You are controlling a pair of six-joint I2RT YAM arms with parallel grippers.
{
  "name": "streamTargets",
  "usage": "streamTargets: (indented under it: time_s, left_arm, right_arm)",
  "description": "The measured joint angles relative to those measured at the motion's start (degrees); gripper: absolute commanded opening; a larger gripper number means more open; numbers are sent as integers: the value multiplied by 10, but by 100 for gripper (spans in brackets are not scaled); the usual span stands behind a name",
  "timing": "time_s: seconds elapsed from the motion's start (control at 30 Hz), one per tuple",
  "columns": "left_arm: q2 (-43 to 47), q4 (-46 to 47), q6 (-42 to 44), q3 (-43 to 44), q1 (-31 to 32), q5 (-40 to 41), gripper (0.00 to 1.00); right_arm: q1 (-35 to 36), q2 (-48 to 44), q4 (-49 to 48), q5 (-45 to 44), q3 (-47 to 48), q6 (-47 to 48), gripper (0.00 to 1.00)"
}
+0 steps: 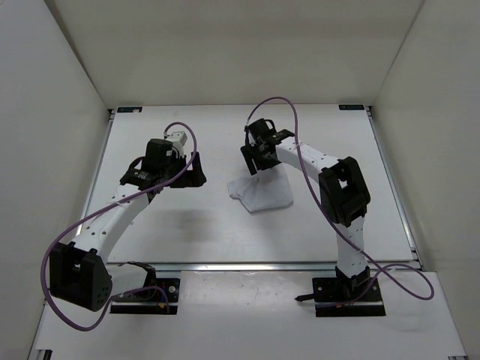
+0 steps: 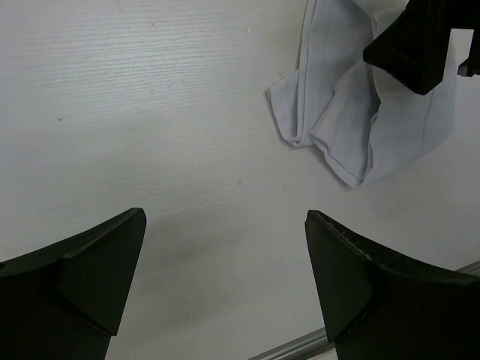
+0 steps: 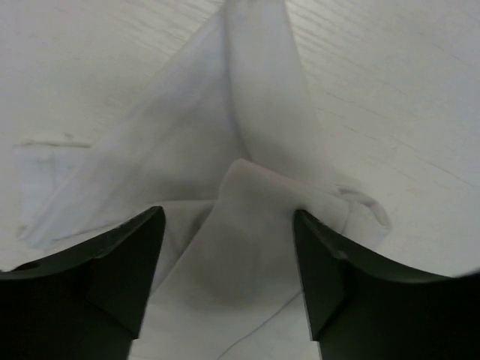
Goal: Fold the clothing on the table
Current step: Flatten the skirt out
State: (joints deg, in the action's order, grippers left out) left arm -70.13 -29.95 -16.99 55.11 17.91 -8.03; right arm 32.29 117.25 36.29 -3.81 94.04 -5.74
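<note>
The clothing is a white, rumpled piece lying bunched in the middle of the table. My right gripper hangs over its far edge. In the right wrist view the clothing fills the middle and lower part of the frame, and the right gripper stands open, with a raised fold touching the right finger. My left gripper is left of the cloth, over bare table. In the left wrist view it is open and empty, with the clothing at the upper right, partly behind the right gripper.
White walls enclose the table at the left, back and right. Metal rails run along the table's front and sides. Purple cables loop off both arms.
</note>
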Motion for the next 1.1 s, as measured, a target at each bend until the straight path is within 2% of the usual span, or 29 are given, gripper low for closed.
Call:
streamTargets:
  time_s: [0.03, 0.1, 0.2, 0.23, 0.3, 0.57, 0.63, 0.67, 0.73, 0.77, 0.87, 0.9, 0.97, 1.03, 1.1]
  left_arm:
    - [0, -1, 0, 0, -1, -1, 99]
    - [1, 0, 0, -2, -2, -2, 99]
    - [1, 0, 0, -3, -3, -3, 99]
    - [1, 0, 0, -3, -3, -3, 98]
    - [1, -1, 2, -3, -3, -3, 99]
    - [-5, -3, 5, -2, -7, -4, 99]
    - [-5, -2, 5, -2, -7, -4, 99]
    - [-5, -2, 5, -3, -7, -5, 99]
    - [-5, -1, 4, -3, -7, -8, 99]
    - [-5, 0, 4, -3, -7, -10, 98]
    - [-5, 0, 4, -4, -7, -13, 99]
    - [-5, 0, 5, -4, -7, -14, 99]
    - [-3, 0, 5, -7, -9, -15, 99]
    - [0, -1, 5, -12, -11, -16, 99]
    - [1, -3, 6, -13, -14, -16, 99]
  right_arm:
    - [0, 7, 5, -12, 6, 6, 58]
    - [-1, 19, 15, -35, 20, 15, 35]
    - [-4, 41, 21, -54, 42, 19, 18]
    - [-6, 46, 21, -57, 45, 20, 7]
    - [-11, 54, 27, -65, 49, 20, 0]
    - [-21, 64, 47, -79, 66, 19, 1]
    - [-24, 64, 53, -70, 71, 16, 30]
    - [-24, 64, 54, -65, 75, 14, 36]
    - [-21, 63, 53, -58, 77, 13, 59]
    - [-19, 62, 53, -57, 77, 12, 62]
    - [-8, 62, 54, -57, 76, 14, 61]
    - [-3, 62, 54, -58, 76, 15, 54]
    - [7, 64, 54, -62, 77, 17, 31]
    - [14, 74, 62, -63, 82, 14, 20]
    - [18, 87, 66, -62, 85, 12, 12]
